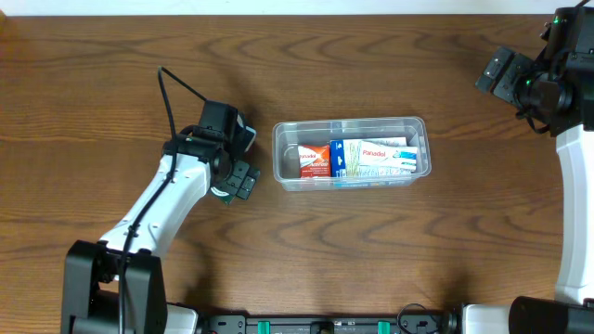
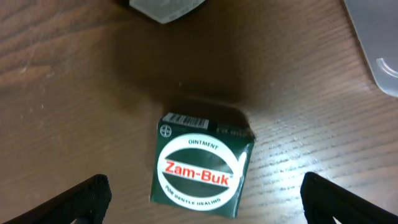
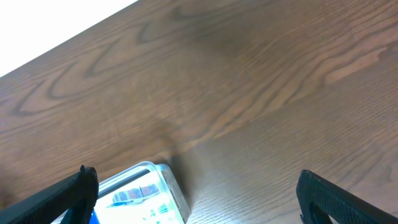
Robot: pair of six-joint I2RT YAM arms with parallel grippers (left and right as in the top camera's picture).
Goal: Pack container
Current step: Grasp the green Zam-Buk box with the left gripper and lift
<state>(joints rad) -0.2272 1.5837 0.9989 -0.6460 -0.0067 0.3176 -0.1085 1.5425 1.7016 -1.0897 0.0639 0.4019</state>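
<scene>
Dark wood desk (image 1: 93, 56) bears the Zam-Buk ointment box (image 2: 200, 168) below the released left hand (image 2: 205, 196), which should descend centred and clench its flat sides squarely before lifting it to the clear container (image 1: 351, 122) just to that hand's right.

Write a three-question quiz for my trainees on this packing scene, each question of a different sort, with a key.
1. Fill in: the jaws of the left gripper and the right gripper both stand ____.
2. True or false: the Zam-Buk box lies inside the container.
3. Which gripper hangs over the Zam-Buk box? A left; B right; C neither.
Key: 1 open. 2 false, it lies on the table beside the container. 3 A.
</scene>
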